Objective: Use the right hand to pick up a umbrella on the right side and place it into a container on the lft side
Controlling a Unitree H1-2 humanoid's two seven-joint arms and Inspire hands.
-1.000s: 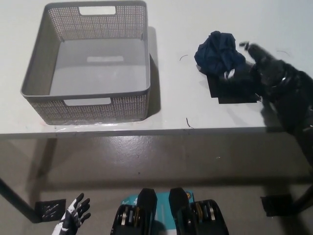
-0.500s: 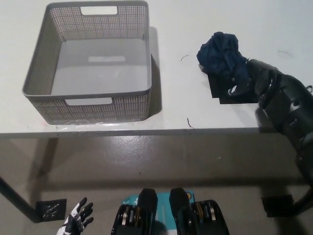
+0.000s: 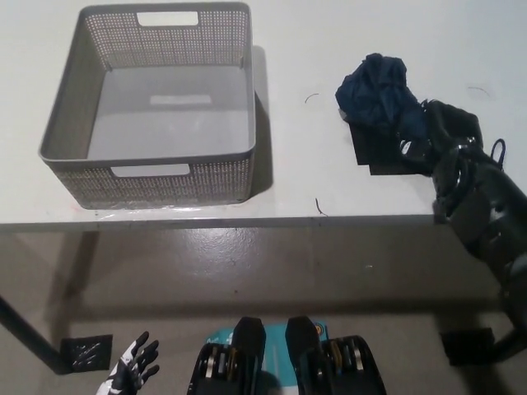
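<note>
Now I'm closing my right hand around the umbrella on the desk; grip uncertain. Next: lifting toward the basket.

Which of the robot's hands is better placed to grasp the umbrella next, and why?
The right hand: it sits on the table right beside the dark blue umbrella. The left hand hangs low beneath the table edge, far from it and from the grey basket.

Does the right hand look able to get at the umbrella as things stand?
Probably yes: the black right hand is already against the dark blue umbrella from its right side, and nothing lies between them. Whether it grips yet is unclear.
</note>
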